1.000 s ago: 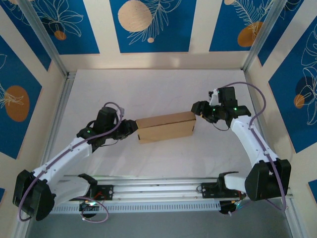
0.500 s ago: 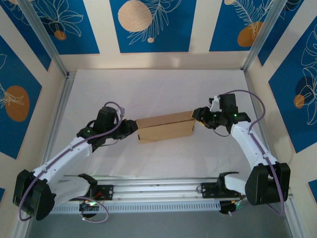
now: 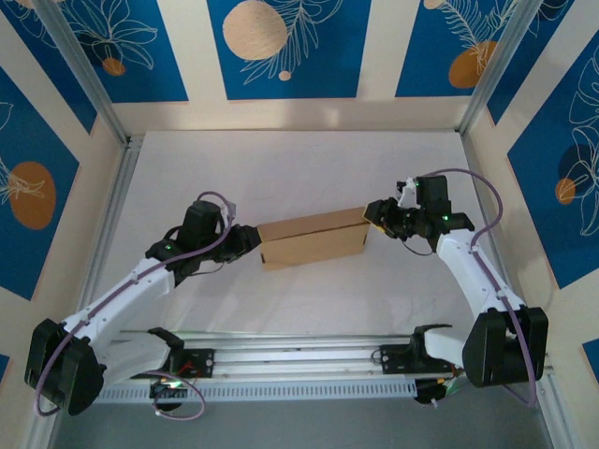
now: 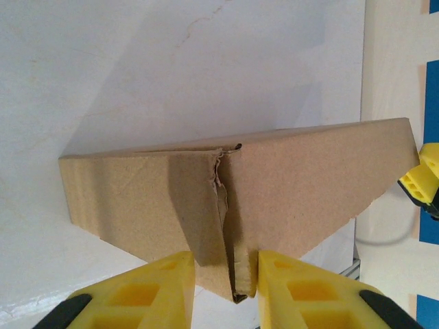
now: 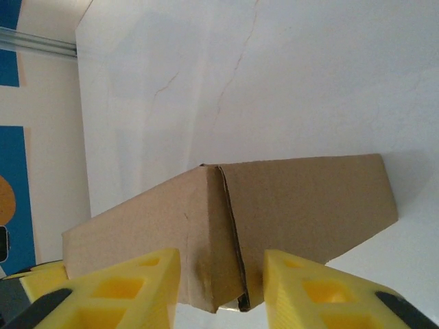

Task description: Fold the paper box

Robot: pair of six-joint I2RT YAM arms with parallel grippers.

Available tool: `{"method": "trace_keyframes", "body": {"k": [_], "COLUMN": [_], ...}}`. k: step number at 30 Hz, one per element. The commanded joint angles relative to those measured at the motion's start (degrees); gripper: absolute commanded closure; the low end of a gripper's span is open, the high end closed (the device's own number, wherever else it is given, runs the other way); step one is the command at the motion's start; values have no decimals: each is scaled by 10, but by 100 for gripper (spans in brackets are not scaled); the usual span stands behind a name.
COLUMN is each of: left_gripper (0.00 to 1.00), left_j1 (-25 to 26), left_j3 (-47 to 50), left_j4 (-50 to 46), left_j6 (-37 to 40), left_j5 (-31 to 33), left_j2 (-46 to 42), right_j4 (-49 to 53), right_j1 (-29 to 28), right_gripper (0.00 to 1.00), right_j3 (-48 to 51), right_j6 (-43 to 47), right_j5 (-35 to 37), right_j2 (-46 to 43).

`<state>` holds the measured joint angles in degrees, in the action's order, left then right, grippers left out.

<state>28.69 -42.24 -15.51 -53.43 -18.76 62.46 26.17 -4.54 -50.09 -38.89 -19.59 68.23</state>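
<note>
The paper box (image 3: 314, 239) lies folded up as a long brown carton in the middle of the white table (image 3: 281, 168). My left gripper (image 3: 251, 241) is at its left end. In the left wrist view the yellow jaws of the left gripper (image 4: 226, 291) press on both sides of the crumpled end corner of the paper box (image 4: 295, 178). My right gripper (image 3: 374, 215) is at the box's right end, touching the upper corner. In the right wrist view the right gripper (image 5: 221, 291) stands open astride the corner seam of the paper box (image 5: 309, 202), with some slack on the left side.
An aluminium rail (image 3: 299, 360) runs along the near edge between the arm bases. Frame posts (image 3: 117, 215) and patterned walls close the table on three sides. White table surface stretches behind the box.
The right gripper has closed partway at the box's right end. The left arm and the box have stayed put.
</note>
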Motion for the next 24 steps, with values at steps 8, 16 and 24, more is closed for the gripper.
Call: {"method": "trace_keyframes", "body": {"k": [8, 16, 24], "left_gripper": [71, 72, 68], "left_j1": [1, 1, 0], "left_j3": [22, 22, -3], "left_j4": [-63, -62, -87], "left_j6": [11, 9, 34], "left_j5": [35, 34, 53], "left_j2": [14, 14, 14], "right_j4": [4, 13, 32], "right_j1": [2, 3, -8], "right_gripper": [70, 84, 86], "right_j3": [36, 57, 26], "right_j6": [-22, -47, -41], "right_j5": [12, 46, 51], "right_j2": [15, 34, 8]}}
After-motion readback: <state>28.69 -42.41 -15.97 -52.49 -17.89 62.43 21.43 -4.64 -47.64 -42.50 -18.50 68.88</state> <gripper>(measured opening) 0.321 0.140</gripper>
